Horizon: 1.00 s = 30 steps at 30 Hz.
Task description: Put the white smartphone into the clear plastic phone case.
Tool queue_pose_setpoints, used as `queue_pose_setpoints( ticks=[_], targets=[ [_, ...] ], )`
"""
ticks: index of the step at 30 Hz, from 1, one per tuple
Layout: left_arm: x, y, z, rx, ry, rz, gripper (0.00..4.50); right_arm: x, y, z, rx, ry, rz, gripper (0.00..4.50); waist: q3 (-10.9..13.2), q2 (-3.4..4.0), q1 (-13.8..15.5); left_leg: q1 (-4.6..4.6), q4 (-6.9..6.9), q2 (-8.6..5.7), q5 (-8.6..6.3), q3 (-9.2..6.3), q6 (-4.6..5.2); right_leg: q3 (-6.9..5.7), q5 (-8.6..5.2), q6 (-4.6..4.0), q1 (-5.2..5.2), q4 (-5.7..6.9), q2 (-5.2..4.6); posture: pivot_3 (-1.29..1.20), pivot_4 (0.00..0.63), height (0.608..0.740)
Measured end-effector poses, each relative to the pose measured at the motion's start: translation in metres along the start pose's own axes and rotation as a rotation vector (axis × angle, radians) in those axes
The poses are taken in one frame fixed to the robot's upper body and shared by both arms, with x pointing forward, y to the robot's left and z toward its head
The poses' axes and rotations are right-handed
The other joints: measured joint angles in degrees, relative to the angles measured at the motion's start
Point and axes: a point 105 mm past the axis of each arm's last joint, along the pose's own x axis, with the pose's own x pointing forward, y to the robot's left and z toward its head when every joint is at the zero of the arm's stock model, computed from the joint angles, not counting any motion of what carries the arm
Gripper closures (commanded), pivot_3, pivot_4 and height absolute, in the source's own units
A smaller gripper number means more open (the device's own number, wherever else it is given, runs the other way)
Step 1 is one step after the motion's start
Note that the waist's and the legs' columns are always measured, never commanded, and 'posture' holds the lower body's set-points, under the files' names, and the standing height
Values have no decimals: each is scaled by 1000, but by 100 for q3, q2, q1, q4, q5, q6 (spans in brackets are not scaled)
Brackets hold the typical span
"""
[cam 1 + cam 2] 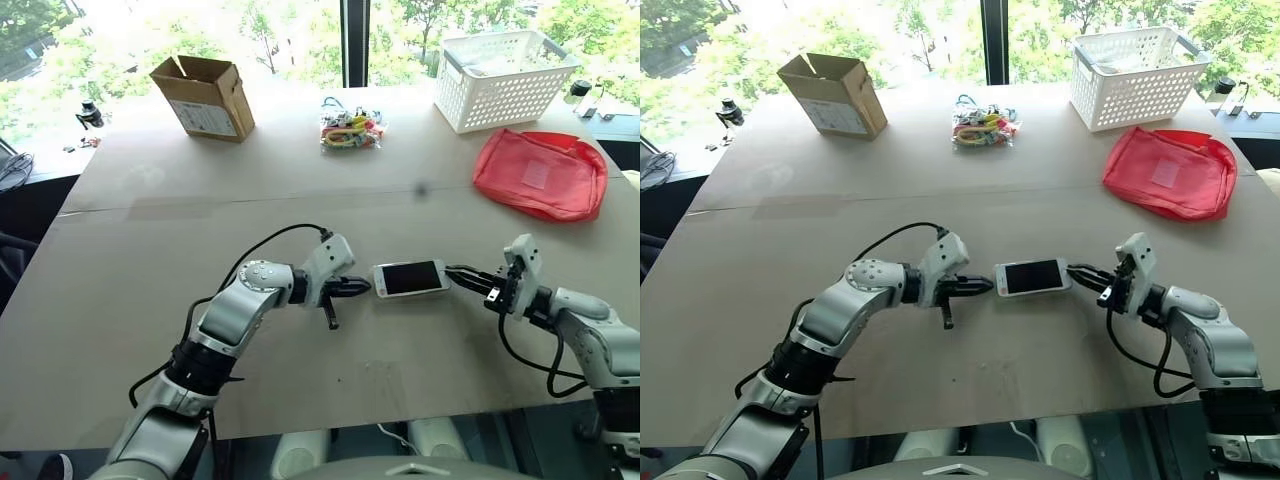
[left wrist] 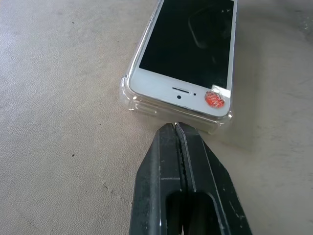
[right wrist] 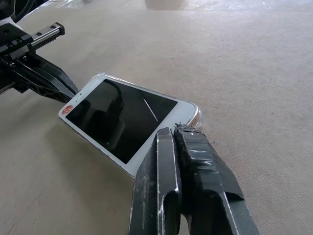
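The white smartphone [image 1: 410, 278] lies screen up on the table's middle, sitting inside the clear plastic phone case [image 2: 131, 99], whose glossy rim shows around its edges. A red sticker marks the phone's left end. My left gripper [image 1: 362, 288] is shut, and its tip touches the case's left short end [image 2: 175, 128]. My right gripper [image 1: 452, 270] is also shut, with its tip against the phone's right end near a corner [image 3: 173, 131]. Neither gripper holds anything. In the right wrist view the left gripper [image 3: 68, 93] shows beyond the phone.
At the back of the table stand a cardboard box [image 1: 203, 95] on the left, a bag of colourful small items [image 1: 350, 130] in the middle and a white basket [image 1: 505, 78] on the right. A red pouch [image 1: 540, 172] lies at the right.
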Motion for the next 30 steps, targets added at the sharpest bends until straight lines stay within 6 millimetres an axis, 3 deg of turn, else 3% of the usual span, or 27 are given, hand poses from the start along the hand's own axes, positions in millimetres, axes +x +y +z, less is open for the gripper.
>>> queue_pose_setpoints(
  ticks=[23,30],
  targets=[
    [0,1,0,12,4,-3,4500,6,6,0,-53,7,23,4472,-1,0,-3,6,0,0,0,1,0,1,0,0,3,1,1,0,150,740],
    [-26,9,12,8,6,-20,4500,6,4,1,-72,9,31,4472,1,-2,-48,2,-2,2,0,-4,0,-3,0,0,1,0,2,0,150,740]
  ],
)
